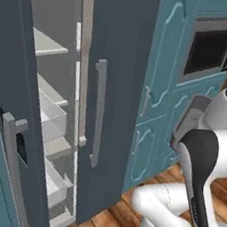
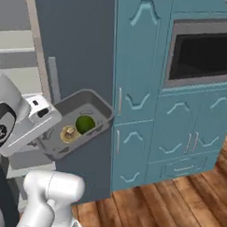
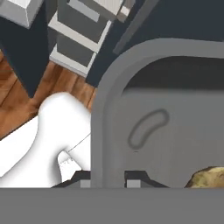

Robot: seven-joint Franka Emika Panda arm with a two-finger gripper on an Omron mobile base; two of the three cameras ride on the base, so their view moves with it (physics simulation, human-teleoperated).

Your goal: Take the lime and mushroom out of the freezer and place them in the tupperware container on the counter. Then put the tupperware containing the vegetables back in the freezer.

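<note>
Jaws [image 3: 108, 180] clamp tupperware container [image 2: 99, 105] rim; lime [image 2: 85, 124], mushroom [image 2: 69, 133] inside.

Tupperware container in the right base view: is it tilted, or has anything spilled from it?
The tupperware container is tilted, held off the ground by its rim in the shut tool. The lime and mushroom are both inside, toward the lower end. Nothing has spilled.

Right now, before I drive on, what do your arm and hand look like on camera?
The arm is glossy white with rounded, tube-like links and a dark charcoal joint band. One round joint cap carries a small white mark. The hand has a white boxy body and two small dark finger tips. No loose cables show.
</note>
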